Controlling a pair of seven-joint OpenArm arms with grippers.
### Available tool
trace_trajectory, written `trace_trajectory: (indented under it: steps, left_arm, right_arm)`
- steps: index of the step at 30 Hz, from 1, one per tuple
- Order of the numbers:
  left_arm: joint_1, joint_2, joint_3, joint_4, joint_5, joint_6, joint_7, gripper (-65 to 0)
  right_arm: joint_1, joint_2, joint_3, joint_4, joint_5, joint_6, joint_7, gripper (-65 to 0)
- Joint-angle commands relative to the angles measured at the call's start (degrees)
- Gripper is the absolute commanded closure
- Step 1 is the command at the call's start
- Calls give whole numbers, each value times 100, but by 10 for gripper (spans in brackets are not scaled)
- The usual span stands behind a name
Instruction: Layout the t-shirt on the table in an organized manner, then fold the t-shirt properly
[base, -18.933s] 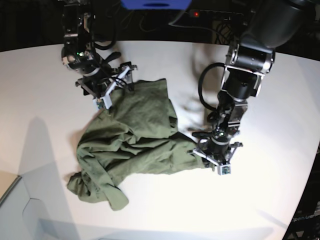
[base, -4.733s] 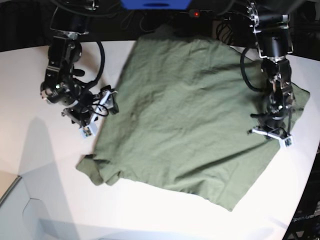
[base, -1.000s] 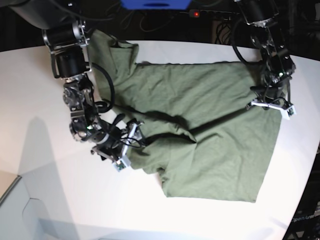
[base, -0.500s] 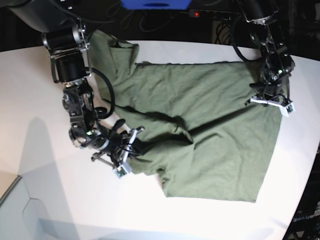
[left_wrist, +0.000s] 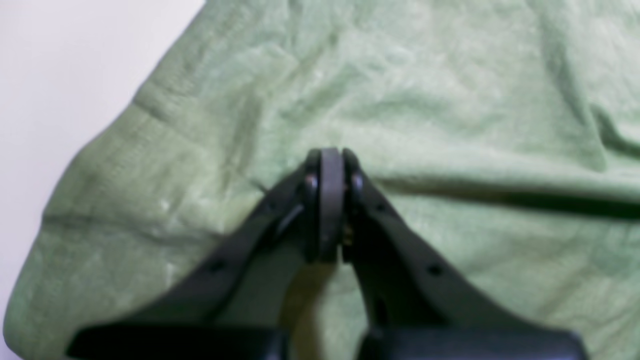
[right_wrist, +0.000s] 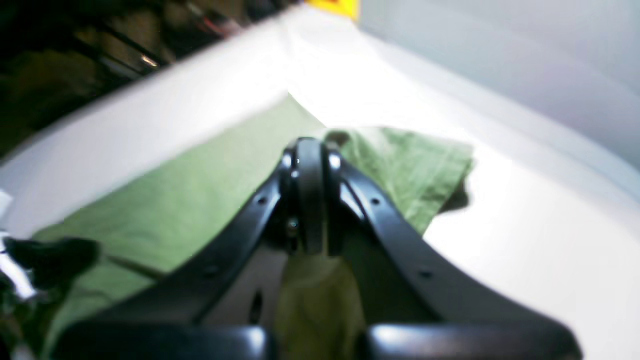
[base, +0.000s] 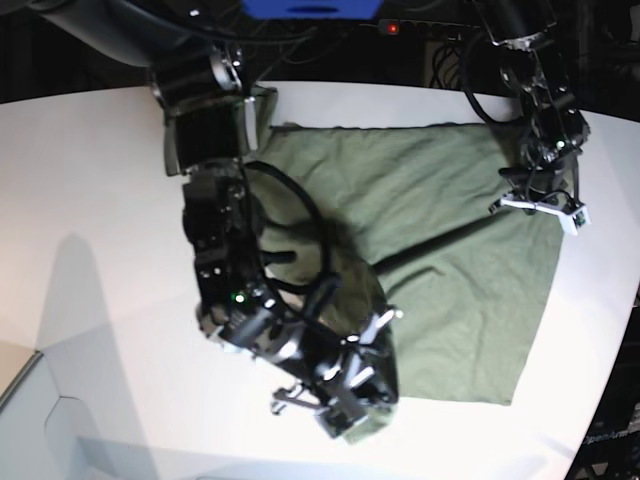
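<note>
The olive-green t-shirt (base: 450, 240) lies on the white table (base: 90, 200), with its left part pulled over itself toward the near edge. My right gripper (base: 360, 385) is at the near centre, shut on a bunched fold of the shirt. In the right wrist view the shut fingertips (right_wrist: 309, 147) have green cloth (right_wrist: 175, 200) beneath and behind them. My left gripper (base: 540, 207) is shut on the shirt's right edge, and a taut crease runs from it toward the middle. In the left wrist view its shut tips (left_wrist: 326, 157) rest on wrinkled fabric (left_wrist: 450, 100) near a hemmed edge.
Bare tabletop (left_wrist: 50, 75) lies beside the hem. A blue object (base: 310, 8) and dark cables sit past the far edge. The table's curved edge (base: 615, 330) runs close by the shirt on the right. A grey surface (base: 30, 420) is at the lower left.
My right gripper has shut on the shirt and swung from the left side to the near centre, dragging the cloth over itself. The left gripper has stayed at the right edge.
</note>
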Motion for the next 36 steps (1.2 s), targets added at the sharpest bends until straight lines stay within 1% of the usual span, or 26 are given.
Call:
trace_trajectory:
  steps: [1,2,3,5,7,9,11,12,15,17,18,19,21,24,28,31,33,36]
  left_arm:
    - [-71,-56,-7,116,-7,-6,-90,-2]
    - [-71,-56,-7,116,-7,-6,-90,-2]
    - [-62,-64,-7,116,-25,-6,-99,-2]
    - [-53,-82,-7,116,-16,-6,-108,-2]
    - [-62,-64,-7,116,10,-6,-108,-2]
    - [-53,-64,-7,116,1,-6,-125,-2]
    - [-44,-64,-7,107,19,-6,-134,-2]
    - [-44,-64,-7,107,19,-6,-134,-2]
    - [-44,-91,-7,63,19,-6,-134,-2]
    - [-44,-99,-7,63,10,-6,-134,-2]
    - [-36,-99,-16,72,10,-6,-134,-2]
    - [-36,-99,-25,90,19,-6,-134,-2]
    - [-36,-99,-33,72,19,-6,-134,-2]
    - [-36,-108,-25,81,-16,-14,-134,-2]
    - [43,-73,-16,107,-25,-14,-143,-2]
    - [43,-73,-16,98,-25,-14,-143,-2]
    - [43,-64,-16,116,-25,-14,-143,-2]
    - [43,-64,-25,81,-25,-14,-143,-2]
  right_arm:
    - [158,-9,-229,111,67,78,127,0]
    - [176,-9,-589,102,225,52,127,0]
    - [185,-9,-967,84,524,-10,127,0]
    - [194,-9,-1486,49,955,-80,127,0]
    - [211,-9,-1978,-127,1122,-80,127,0]
    - [229,-9,-2471,-232,1148,-80,136,-8]
    - [238,-9,-2972,-311,1140,-80,136,-68]
    - [238,-9,-3112,-320,1140,-80,136,-114]
    - [220,-9,-3147,-364,1140,-89,136,-252]
    - [220,-9,-3147,-311,1148,-89,145,-327]
    - [220,-9,-3139,-267,1148,-89,145,-353]
    - [220,-9,-3104,-215,1131,-89,145,-366]
    - [229,-9,-2840,-188,1131,-89,145,-362]
    - [229,-9,-2268,-215,1122,-89,145,-363]
    - [422,-9,-1671,-1076,1113,-89,162,-365]
    - [633,16,-1547,-1938,1122,-71,408,-365]
    - [607,121,-1547,-2237,1122,-63,698,-365]
    - [598,130,-1547,-2632,1122,-63,1050,-365]
